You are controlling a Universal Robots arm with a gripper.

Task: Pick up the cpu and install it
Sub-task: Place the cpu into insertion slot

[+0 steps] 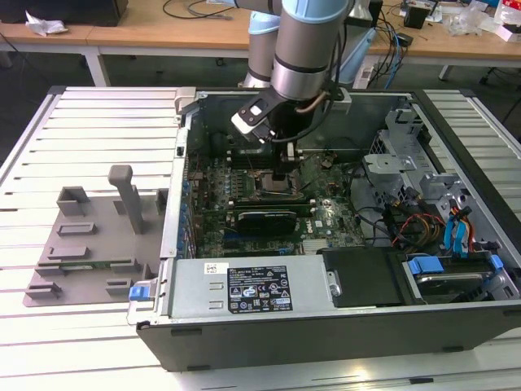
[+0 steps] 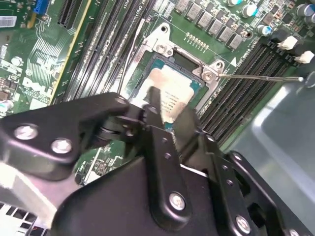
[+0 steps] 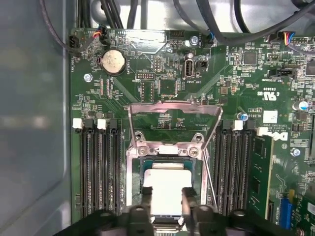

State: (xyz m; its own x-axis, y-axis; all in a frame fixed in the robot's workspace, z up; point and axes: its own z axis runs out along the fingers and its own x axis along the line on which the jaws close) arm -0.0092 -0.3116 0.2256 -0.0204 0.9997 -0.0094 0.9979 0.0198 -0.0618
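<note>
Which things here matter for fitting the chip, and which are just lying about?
For the job: cpu, socket, pincer.
Lying about: grey plate, coin battery, cables.

In the exterior view, the power supply (image 1: 191, 287) bears a dark label (image 1: 259, 295) crowded with small white print and marks, and a small white sticker (image 1: 213, 268), all too small to read. In the first wrist view, the motherboard (image 3: 162, 88) carries white silkscreen lettering and a white square label (image 3: 269, 116). In the second wrist view, faint print lines cross the cpu (image 2: 170, 98), none of them legible.
</note>
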